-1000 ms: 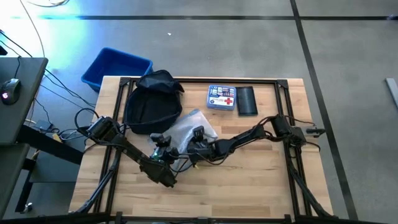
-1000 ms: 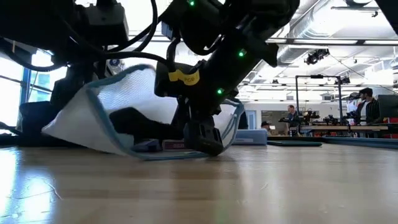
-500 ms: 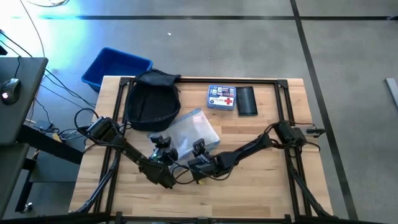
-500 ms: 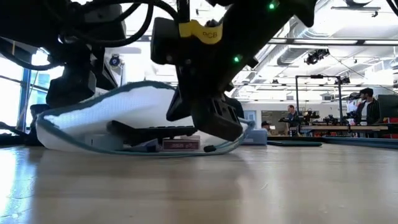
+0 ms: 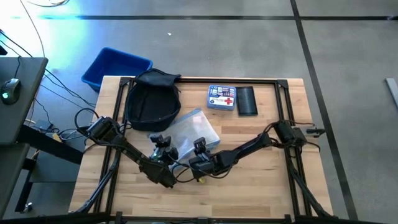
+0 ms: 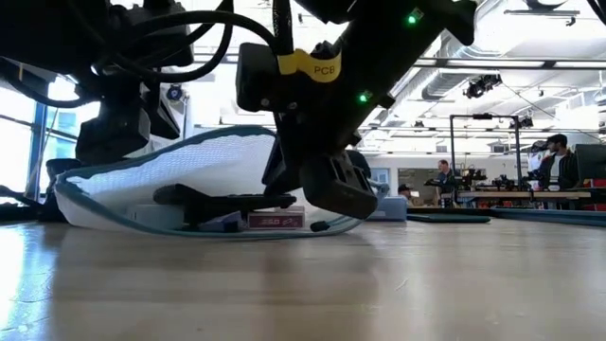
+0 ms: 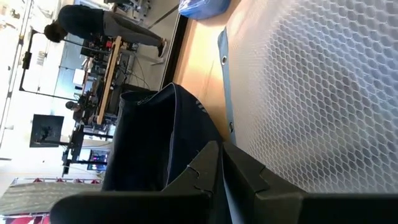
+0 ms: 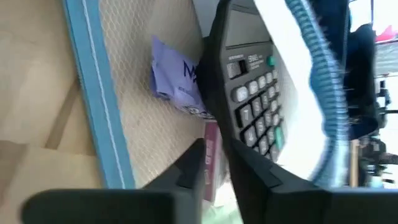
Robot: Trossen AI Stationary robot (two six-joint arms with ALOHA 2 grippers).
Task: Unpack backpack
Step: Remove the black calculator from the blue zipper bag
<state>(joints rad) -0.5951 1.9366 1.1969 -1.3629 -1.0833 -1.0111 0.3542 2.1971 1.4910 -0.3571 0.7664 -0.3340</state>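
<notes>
The backpack (image 5: 151,102) lay at the far left of the tabletop (image 5: 261,180), just beside a blue bin (image 5: 115,66) on the floor. A white mesh pouch (image 5: 193,132) rested in front of it, holding a black calculator (image 8: 252,87) and a purple packet (image 8: 180,84). The left gripper (image 5: 163,149) had its fingers pressed together at the pouch. The right gripper (image 5: 200,149) sat at the pouch mouth; I could not tell its fingers' state. A yellow tag read "PCB" (image 6: 315,64). A first-aid box (image 5: 222,98) bore a red cross.
</notes>
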